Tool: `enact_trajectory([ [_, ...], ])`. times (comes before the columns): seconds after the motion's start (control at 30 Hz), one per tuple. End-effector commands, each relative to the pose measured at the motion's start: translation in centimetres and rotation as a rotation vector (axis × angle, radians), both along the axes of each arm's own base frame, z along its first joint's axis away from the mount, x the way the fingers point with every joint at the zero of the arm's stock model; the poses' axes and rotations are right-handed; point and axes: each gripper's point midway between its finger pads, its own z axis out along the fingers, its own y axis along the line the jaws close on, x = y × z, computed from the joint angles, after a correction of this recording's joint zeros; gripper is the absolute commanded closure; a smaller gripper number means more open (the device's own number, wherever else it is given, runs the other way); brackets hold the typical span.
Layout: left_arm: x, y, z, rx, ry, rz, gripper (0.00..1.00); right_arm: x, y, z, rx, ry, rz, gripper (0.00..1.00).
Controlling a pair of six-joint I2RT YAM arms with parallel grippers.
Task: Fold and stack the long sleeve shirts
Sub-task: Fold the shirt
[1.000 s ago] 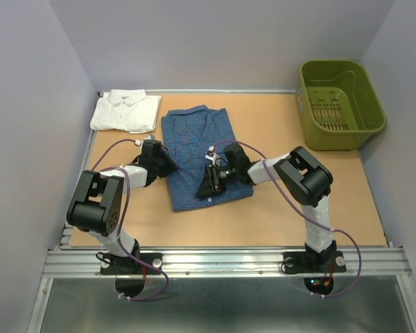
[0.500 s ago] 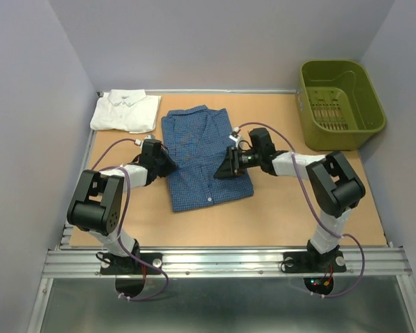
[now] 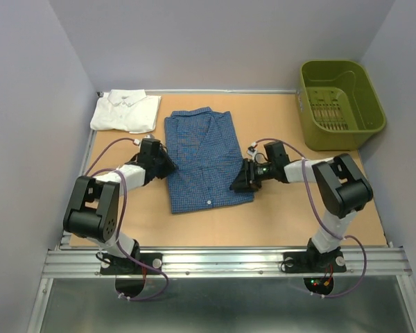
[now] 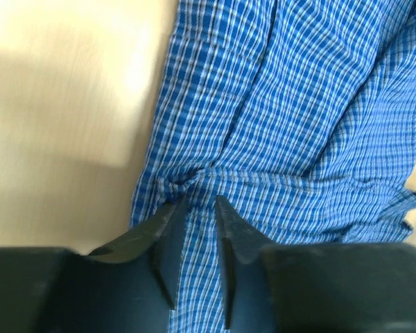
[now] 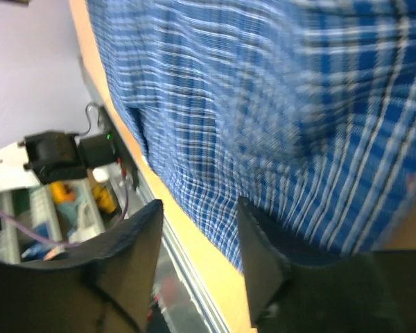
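Looking at the blue checked shirt (image 3: 204,159) first, I see it lies mid-tabletop (image 3: 284,218), folded to a rough rectangle. Its collar is toward the far edge, and its long axis runs far to near with a slight tilt. The white shirt (image 3: 125,111) sits folded in the far left corner, near the blue one's collar end.

The blue shirt lies between my two pincers. The left gripper (image 3: 168,166) is at its left edge about halfway along, and the right gripper (image 3: 239,184) is at its right edge close to the near corner. The left arm is the nearer one to the white shirt.

In the left wrist view the fingers stand a narrow gap apart with cloth puckered at their tips, and I cannot tell whether they nip it. The right fingers are spread and released, with the shirt's edge crossing the gap.

Both arms reach low, elbows raised and wrists turned inward. I judge the next fold, or the lift onto the white shirt, needs both side edges pinched.
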Motion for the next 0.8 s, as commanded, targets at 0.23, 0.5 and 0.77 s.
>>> enact_trajectory([
  [0.23,7.6,1.4,13.5,0.294,-0.323,-0.154,0.23,3.0,-2.2,7.6,-0.118,-0.213,-0.299,0.36],
  [0.5,12.9,-0.3,11.0,0.425,-0.313,-0.251,0.24,1.9,-2.0,6.4,-0.231,-0.185,-0.485,0.46],
  [0.77,14.0,-2.0,6.0,0.411,-0.218,-0.271,0.27,1.5,-0.1,2.8,-0.316,-0.094,-0.483,0.48],
])
